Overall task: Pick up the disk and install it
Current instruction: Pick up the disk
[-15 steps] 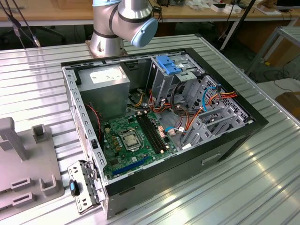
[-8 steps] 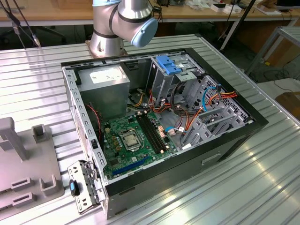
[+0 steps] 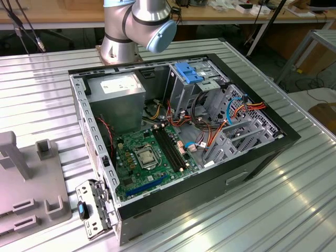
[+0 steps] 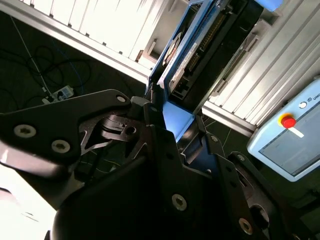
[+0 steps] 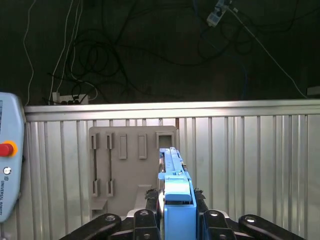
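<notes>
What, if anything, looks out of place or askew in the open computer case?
Nothing looks damaged. A metal bracket stands swung out at the case's corner, and the gripper grips the disk edge-on.

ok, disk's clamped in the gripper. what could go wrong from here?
1. The gripper pinches the disk near one end, with most of it overhanging, so it could pivot or slip under side load.
2. Loose cables crowd the drive cage; the disk might snag them.

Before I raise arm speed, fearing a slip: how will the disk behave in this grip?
Probably stiff: the disk looks like a metal slab. Its smooth blue carrier, pinched by the gripper, may slip. Held at one end, it could pivot.
</notes>
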`<state>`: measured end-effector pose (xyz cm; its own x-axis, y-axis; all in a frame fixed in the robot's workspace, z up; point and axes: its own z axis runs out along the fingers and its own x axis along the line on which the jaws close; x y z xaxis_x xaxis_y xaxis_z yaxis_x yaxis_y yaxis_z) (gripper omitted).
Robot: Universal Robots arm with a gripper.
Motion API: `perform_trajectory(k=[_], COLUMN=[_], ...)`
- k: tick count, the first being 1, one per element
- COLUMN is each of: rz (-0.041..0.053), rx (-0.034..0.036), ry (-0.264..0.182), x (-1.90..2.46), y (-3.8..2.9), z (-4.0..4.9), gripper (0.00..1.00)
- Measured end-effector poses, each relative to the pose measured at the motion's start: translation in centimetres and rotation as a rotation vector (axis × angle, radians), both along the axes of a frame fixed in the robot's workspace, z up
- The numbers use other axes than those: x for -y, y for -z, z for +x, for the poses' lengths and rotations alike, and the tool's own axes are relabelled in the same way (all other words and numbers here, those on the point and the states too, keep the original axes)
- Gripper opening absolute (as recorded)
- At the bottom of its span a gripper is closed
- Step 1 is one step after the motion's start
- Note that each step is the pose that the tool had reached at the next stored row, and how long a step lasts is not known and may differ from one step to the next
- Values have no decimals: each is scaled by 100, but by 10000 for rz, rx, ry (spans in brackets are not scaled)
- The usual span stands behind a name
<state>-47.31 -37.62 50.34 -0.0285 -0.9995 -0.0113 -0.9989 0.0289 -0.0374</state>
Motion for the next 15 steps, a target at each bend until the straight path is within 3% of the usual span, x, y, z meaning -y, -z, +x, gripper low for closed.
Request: perform_trajectory(k=[8,15], rz=[1,1], rx=[-12,-10], ry=[-112,-113], x=[-1,0], y=[-58,-265], z=[0,0], gripper=[37,37])
